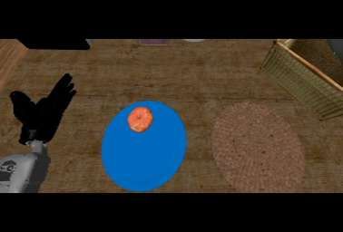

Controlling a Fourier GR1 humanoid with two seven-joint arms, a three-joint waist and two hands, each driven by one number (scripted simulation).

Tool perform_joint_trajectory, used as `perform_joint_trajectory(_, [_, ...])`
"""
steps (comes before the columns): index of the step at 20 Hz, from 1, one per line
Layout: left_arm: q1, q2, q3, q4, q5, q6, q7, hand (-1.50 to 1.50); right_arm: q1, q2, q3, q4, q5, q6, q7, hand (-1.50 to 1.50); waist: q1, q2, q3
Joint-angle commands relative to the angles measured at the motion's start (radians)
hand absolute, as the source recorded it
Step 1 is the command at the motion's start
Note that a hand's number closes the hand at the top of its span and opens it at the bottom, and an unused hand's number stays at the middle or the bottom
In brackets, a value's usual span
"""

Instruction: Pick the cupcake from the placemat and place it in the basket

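Note:
An orange-red cupcake (140, 119) sits on the upper part of a blue oval placemat (144, 154) at the middle of the counter. A woven tan basket (305, 77) stands at the far right, partly cut off by the view's edge. My left hand (43, 111) rests open at the left side, fingers pointing up, well apart from the cupcake. My right hand does not show.
A brown woven oval mat (258, 147) lies right of the blue placemat, below the basket. A dark object (53, 43) sits at the top left edge. Small pale items (155, 41) lie along the top edge. The counter is wood-grained.

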Motion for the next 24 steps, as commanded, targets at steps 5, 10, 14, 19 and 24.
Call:
perform_joint_trajectory(5, [0.046, -0.001, 0.003, -0.042, 0.006, -0.033, -0.01, 0.0, 0.04, -0.052, -0.086, -0.026, -0.084, -0.012, -0.189, -1.5, 0.018, 0.005, 0.001])
perform_joint_trajectory(10, [0.008, -0.007, 0.007, -0.042, 0.001, -0.011, 0.04, 0.0, 0.062, -0.026, -0.127, -0.079, -0.092, -0.2, -0.116, -1.5, -0.001, -0.002, 0.0])
perform_joint_trajectory(14, [0.053, -0.02, 0.001, -0.038, -0.014, 0.003, 0.025, 0.0, 0.07, -0.091, -0.191, -0.168, -0.135, -0.253, -0.094, -1.5, -0.028, -0.016, -0.001])
perform_joint_trajectory(19, [0.039, 0.008, 0.053, -0.019, 0.013, -0.002, 0.04, 0.0, 0.259, -0.109, -0.285, -0.398, -0.289, -0.213, -0.195, -1.5, -0.068, -0.025, 0.001])
perform_joint_trajectory(24, [0.1, 0.018, 0.076, -0.032, 0.012, 0.001, 0.022, 0.0, 0.448, -0.12, -0.267, -0.649, -0.36, -0.024, -0.128, -1.5, -0.105, -0.043, -0.002])
